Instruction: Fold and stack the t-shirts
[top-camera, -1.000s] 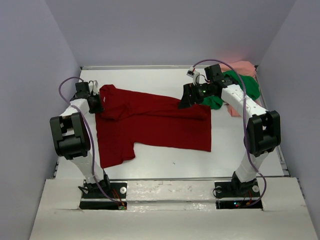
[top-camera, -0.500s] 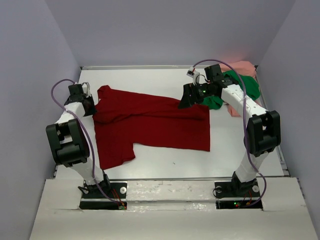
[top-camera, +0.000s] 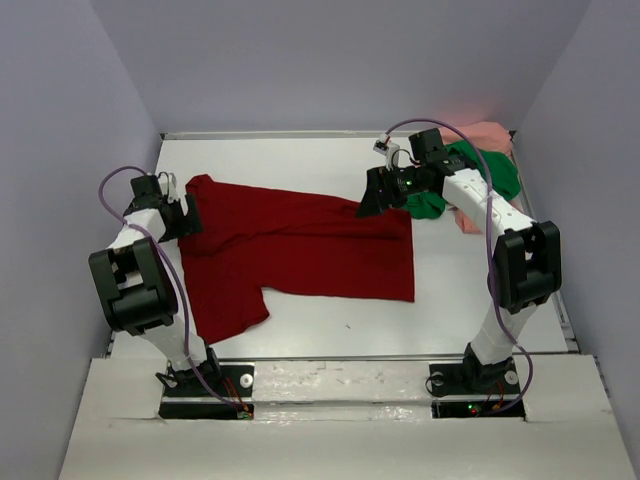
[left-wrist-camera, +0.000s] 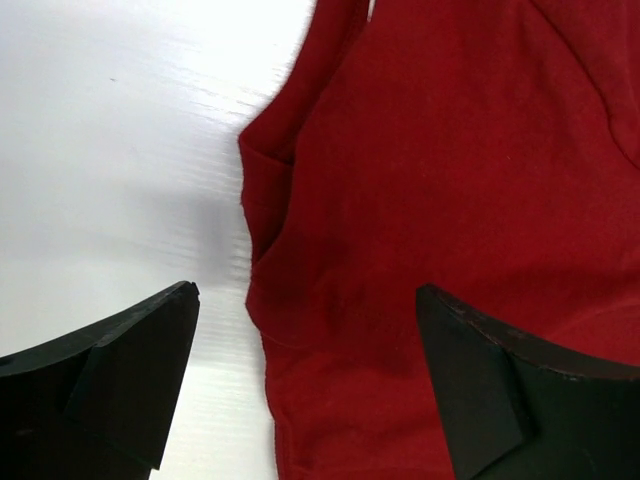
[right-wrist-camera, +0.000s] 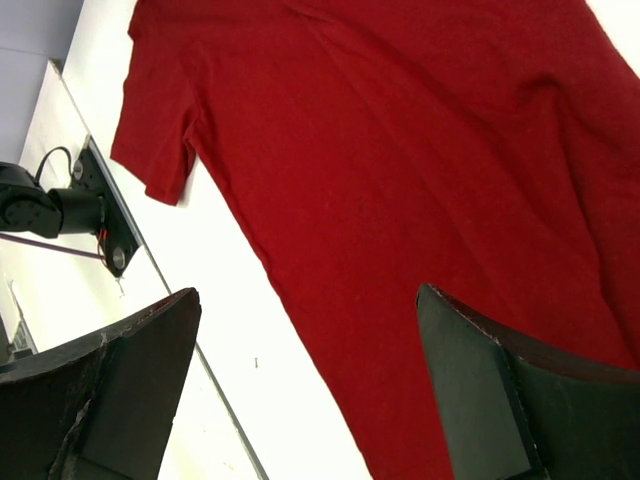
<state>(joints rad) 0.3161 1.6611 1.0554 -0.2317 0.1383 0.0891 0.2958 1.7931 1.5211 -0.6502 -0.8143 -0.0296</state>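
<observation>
The dark red t-shirt (top-camera: 300, 245) lies spread flat across the middle of the white table (top-camera: 290, 155), one sleeve pointing toward the near left. My left gripper (top-camera: 184, 216) hovers open over the shirt's left edge, holding nothing. The left wrist view shows the red cloth (left-wrist-camera: 450, 150) and its folded hem below my left gripper (left-wrist-camera: 305, 290). My right gripper (top-camera: 369, 205) is open above the shirt's far right corner. In the right wrist view the red shirt (right-wrist-camera: 400, 150) fills the space under my right gripper (right-wrist-camera: 308, 291). The green t-shirt (top-camera: 492, 170) and the salmon pink t-shirt (top-camera: 488, 132) lie bunched at the back right.
Grey walls close in the table on the left, back and right. A metal rail (top-camera: 340, 357) runs along the near edge just beyond the arm bases. The left arm's base (right-wrist-camera: 50, 205) shows in the right wrist view.
My left gripper dragged the red shirt's left shoulder leftward and toward the front, then opened and let it go. The whole shirt shifted slightly left. The right arm stayed still.
</observation>
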